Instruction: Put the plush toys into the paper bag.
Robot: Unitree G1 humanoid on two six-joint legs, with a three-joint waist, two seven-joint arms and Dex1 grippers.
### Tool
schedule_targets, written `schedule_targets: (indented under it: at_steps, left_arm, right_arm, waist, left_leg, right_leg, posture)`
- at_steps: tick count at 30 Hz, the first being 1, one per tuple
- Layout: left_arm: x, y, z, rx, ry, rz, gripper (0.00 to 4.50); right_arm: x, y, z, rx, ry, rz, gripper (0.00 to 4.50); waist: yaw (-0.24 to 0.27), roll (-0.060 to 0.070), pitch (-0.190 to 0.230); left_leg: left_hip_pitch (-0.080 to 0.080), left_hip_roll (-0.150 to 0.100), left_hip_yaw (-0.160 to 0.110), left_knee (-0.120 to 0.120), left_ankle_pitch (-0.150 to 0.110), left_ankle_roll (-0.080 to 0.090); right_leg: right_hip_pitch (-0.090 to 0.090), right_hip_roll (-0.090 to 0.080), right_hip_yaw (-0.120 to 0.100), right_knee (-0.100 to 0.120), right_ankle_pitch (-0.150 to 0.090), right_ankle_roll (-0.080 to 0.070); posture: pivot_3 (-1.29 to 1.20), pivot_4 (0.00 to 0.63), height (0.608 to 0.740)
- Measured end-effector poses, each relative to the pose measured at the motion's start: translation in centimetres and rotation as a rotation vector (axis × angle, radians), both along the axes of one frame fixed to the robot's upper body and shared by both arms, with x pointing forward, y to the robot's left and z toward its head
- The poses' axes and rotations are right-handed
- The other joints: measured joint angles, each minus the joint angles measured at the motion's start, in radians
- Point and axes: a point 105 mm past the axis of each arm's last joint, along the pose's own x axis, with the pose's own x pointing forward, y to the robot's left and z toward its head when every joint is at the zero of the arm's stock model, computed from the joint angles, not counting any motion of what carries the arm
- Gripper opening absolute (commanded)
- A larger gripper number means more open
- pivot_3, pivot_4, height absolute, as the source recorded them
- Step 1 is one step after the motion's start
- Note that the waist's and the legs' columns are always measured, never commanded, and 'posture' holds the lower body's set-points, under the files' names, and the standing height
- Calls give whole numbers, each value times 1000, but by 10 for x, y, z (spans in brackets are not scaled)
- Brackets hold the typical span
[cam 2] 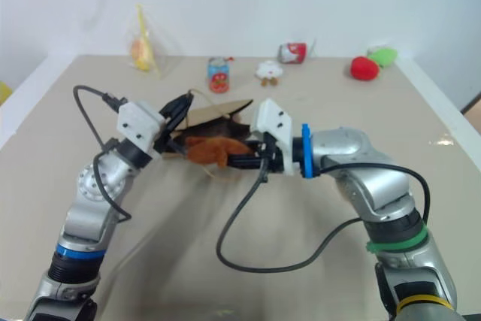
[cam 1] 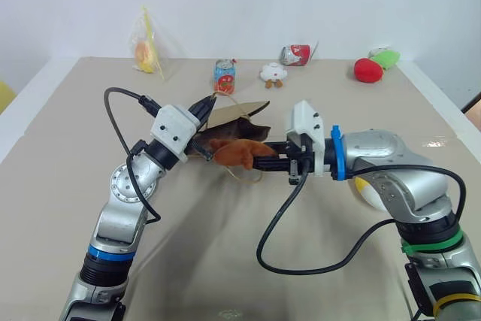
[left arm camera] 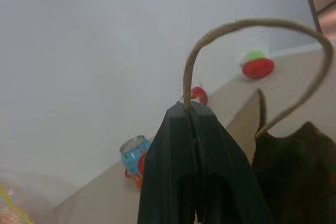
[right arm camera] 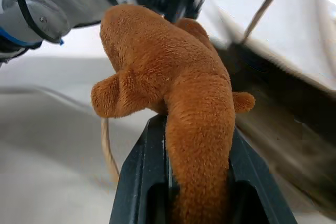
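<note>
While clamped on the brown plush toy (right arm camera: 178, 87), right gripper (cam 1: 259, 157) reaching level toward the mouth of the paper bag (cam 1: 237, 114), toy pinched between both black fingers (right arm camera: 139, 182) and sticking out past the tips, just in front of the dark opening. Left gripper (left arm camera: 191, 111) clenched on one tan cord handle (left arm camera: 252, 24) of the bag, lifting that edge off the counter (cam 1: 68, 110). Bag lying between the two grippers, second handle loop trailing below the toy. Egg-shaped white and yellow plush (cam 1: 367, 189) mostly hidden behind the right forearm, on the counter. Farther back: a can (cam 1: 224, 77), a small white plush (cam 1: 273, 74), red and green plushes (cam 1: 376, 65), a clear plastic packet (cam 1: 146, 50).
</note>
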Motion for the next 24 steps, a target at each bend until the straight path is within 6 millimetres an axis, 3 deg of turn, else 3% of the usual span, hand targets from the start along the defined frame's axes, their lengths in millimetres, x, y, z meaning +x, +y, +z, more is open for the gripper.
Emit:
schedule_targets:
  at_steps: [6, 14, 24]
  left_arm:
    - [7, 12, 0, -25, 16, 69, 0]
    - [0, -5, -3, 13, 20, -9, 0]
    - [-2, -9, -1, 8, 14, -23, 0]
  right_arm:
    - [9, 0, -1, -33, -34, -18, 605]
    - [28, 20, 3, -13, -90, -20, 605]
    - [41, 39, -23, -97, -77, -25, 605]
  waist:
    - [-1, 0, 0]
    - [-2, 0, 0]
    - [-1, 0, 0]
  left_leg:
    - [0, 0, 1, 0, 0, 0]
    - [0, 0, 1, 0, 0, 0]
    - [0, 0, 0, 0, 0, 0]
  right_leg:
    - [0, 0, 0, 0, 0, 0]
    - [0, 0, 0, 1, 0, 0]
    - [0, 0, 0, 1, 0, 0]
  posture:
    - [0, 150, 740]
    - [0, 150, 740]
    - [0, 150, 740]
